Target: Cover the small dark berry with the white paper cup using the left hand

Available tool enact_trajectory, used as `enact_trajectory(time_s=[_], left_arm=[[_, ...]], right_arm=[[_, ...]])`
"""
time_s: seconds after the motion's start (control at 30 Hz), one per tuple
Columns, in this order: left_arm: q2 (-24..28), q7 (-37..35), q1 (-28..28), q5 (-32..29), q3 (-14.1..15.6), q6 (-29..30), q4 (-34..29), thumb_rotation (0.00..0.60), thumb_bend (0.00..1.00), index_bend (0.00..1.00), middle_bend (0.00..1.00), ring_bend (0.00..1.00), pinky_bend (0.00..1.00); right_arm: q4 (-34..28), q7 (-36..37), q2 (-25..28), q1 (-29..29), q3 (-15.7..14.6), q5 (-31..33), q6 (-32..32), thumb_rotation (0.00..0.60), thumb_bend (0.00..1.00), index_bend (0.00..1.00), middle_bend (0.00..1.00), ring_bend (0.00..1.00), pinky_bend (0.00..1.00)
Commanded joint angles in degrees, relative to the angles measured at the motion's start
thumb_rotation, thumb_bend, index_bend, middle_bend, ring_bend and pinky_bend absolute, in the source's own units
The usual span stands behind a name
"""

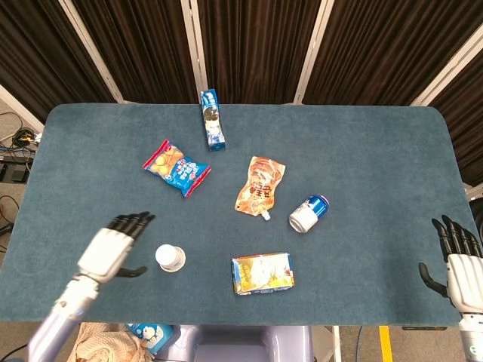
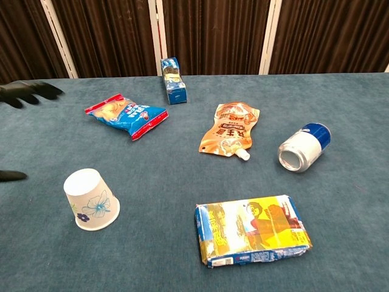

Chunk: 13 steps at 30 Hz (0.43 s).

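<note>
The white paper cup stands upside down on the blue table, with a blue flower print on its side. No berry shows in either view. My left hand hangs to the left of the cup, apart from it, fingers spread and holding nothing. In the chest view only its dark fingertips show at the left edge. My right hand stays at the table's near right corner, fingers apart, empty.
A blue and orange snack bag, a small blue carton, an orange spouted pouch, a can lying on its side and a flat snack box are spread over the table.
</note>
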Motion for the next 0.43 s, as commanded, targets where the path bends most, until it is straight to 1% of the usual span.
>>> enact_trajectory(time_s=[0.03,0.13,0.2,0.23,0.37,0.43], left_arm=[[5.1,-6.2,5.3,3.0,1.8,6.7,1.8,0.600,0.12,0.03,0.04,0.06,0.14],[6.5,-9.8,8.3,4.3,2.5,10.2,4.1,0.600,0.11,0.00,0.00,0.01,0.08],[6.7,-11.3,10.3,5.2,2.8,12.6,6.6,0.600,0.10,0.00,0.00,0.00,0.02],[6.6,-12.0,11.3,5.7,2.9,13.9,8.0,0.600,0.10,0.00,0.00,0.00,0.01],[5.6,-14.4,14.9,6.5,3.2,17.9,14.0,0.600,0.07,0.00,0.00,0.00,0.00],[5.5,-15.4,16.2,6.0,3.4,18.4,15.5,0.600,0.06,0.00,0.00,0.00,0.00]], right_arm=[[0.0,-0.5,0.0,0.0,-0.1,-0.4,0.2,0.600,0.38,0.00,0.00,0.00,0.08],[0.1,-1.1,-0.2,-0.1,-0.3,-0.8,0.3,0.600,0.38,0.00,0.00,0.00,0.08],[0.2,-1.5,-0.3,0.0,-0.4,-1.0,0.3,0.600,0.38,0.00,0.00,0.00,0.08],[0.2,-1.6,-0.3,0.0,-0.5,-1.1,0.3,0.600,0.38,0.00,0.00,0.00,0.08],[0.5,-1.9,-0.3,0.0,-0.7,-1.6,0.5,0.600,0.38,0.00,0.00,0.00,0.08],[0.5,-2.1,-0.3,0.0,-0.7,-1.8,0.5,0.600,0.38,0.00,0.00,0.00,0.07]])
